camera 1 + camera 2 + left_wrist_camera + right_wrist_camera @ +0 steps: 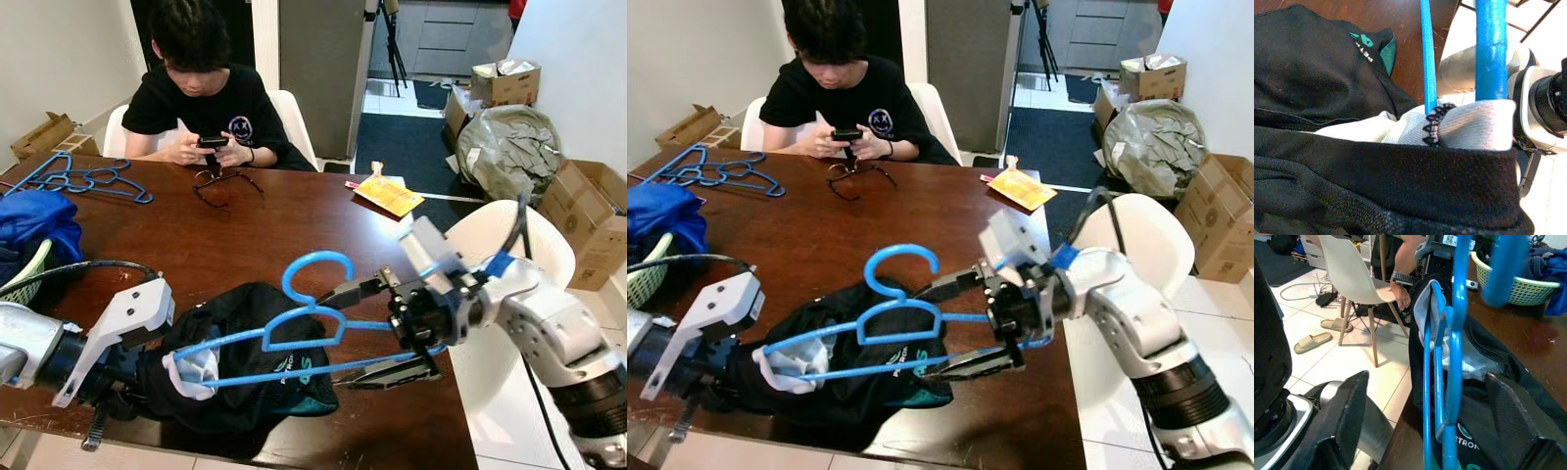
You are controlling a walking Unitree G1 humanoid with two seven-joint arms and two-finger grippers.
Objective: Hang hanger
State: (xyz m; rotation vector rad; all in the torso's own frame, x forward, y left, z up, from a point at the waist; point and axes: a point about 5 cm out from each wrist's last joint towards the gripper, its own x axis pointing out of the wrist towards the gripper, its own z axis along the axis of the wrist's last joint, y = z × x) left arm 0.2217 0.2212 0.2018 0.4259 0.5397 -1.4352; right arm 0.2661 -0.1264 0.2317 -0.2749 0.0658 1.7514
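Blue hanger sits low over the near edge of the dark wooden table, hook up, one arm threaded into a black garment with white lining. Right gripper: fingers spread, one above and one below the hanger's free end, not visibly clamping; likely not touching it. Left gripper is at the garment's left end, apparently holding the fabric for threading; fingers buried, state cannot be told. Beyond: spare hangers, a seated person with a phone.
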